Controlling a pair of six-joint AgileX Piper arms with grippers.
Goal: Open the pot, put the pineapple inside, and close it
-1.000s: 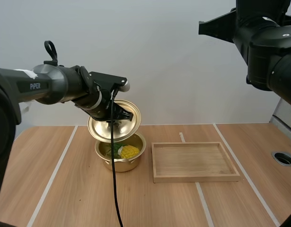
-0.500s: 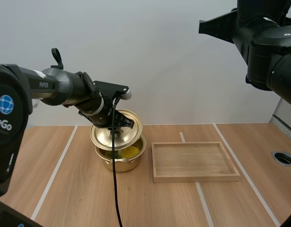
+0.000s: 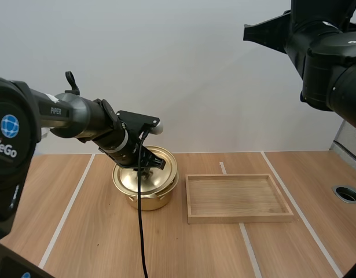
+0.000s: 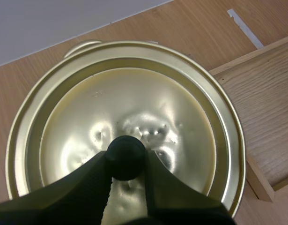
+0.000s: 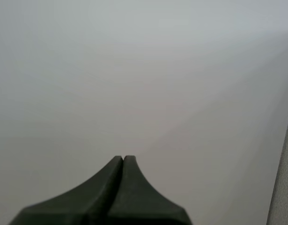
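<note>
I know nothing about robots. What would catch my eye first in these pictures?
A shiny gold pot sits on the table left of a wooden tray, its lid over its mouth. The left gripper pinches the lid's black knob. The right arm looms high at the right, the right gripper shut on nothing.

A robotics lab: left arm (image 3: 79,119) and right arm (image 3: 331,55) over a wooden table (image 3: 96,243) marked with white lines (image 3: 63,217).
</note>
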